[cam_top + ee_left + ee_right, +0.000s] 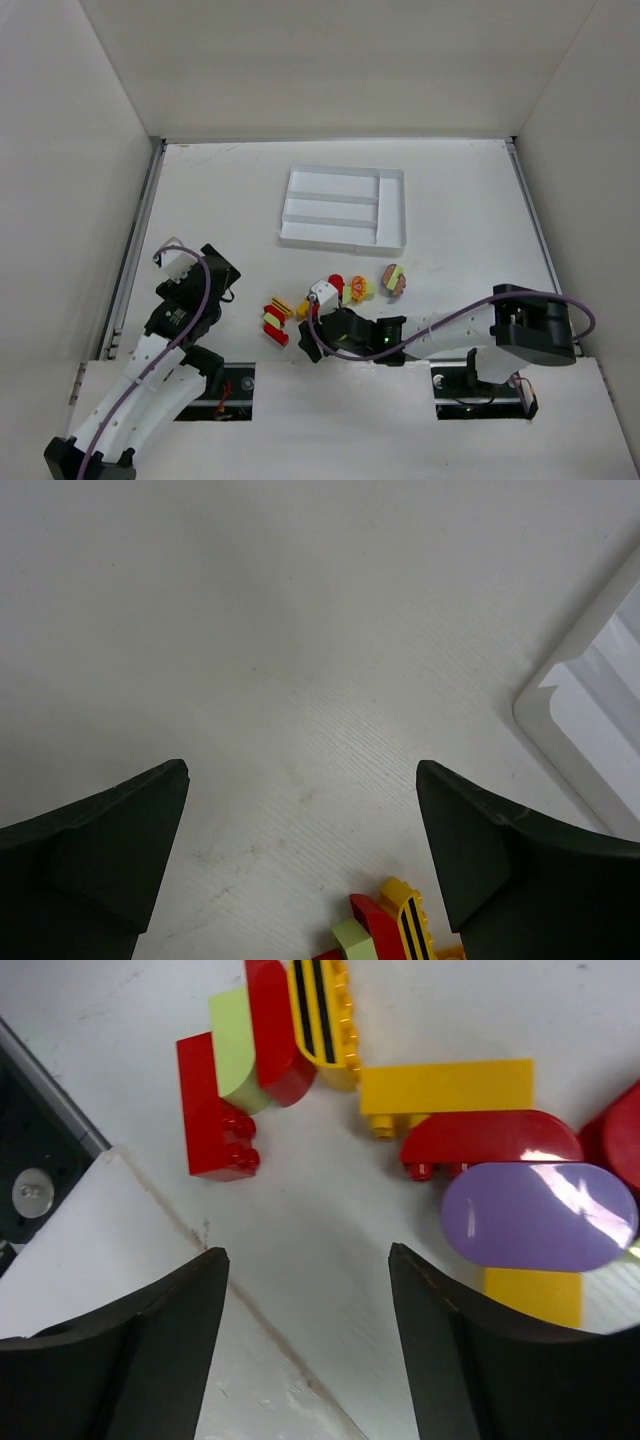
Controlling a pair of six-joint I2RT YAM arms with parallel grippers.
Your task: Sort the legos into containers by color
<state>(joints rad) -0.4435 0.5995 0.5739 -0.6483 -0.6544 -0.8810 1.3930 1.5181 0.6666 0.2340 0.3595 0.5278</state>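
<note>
The white compartment tray lies at the back middle, and its slots look empty; its corner shows in the left wrist view. Legos lie in loose groups near the front: red, lime and striped yellow ones, then more to the right. My right gripper is open and empty, low over the table just short of a red brick, a purple oval piece and an orange-yellow plate. My left gripper is open and empty, left of the legos.
White walls enclose the table on three sides. A seam runs along the table's front edge, with a dark base recess beyond it. The arm bases stand at the near edge.
</note>
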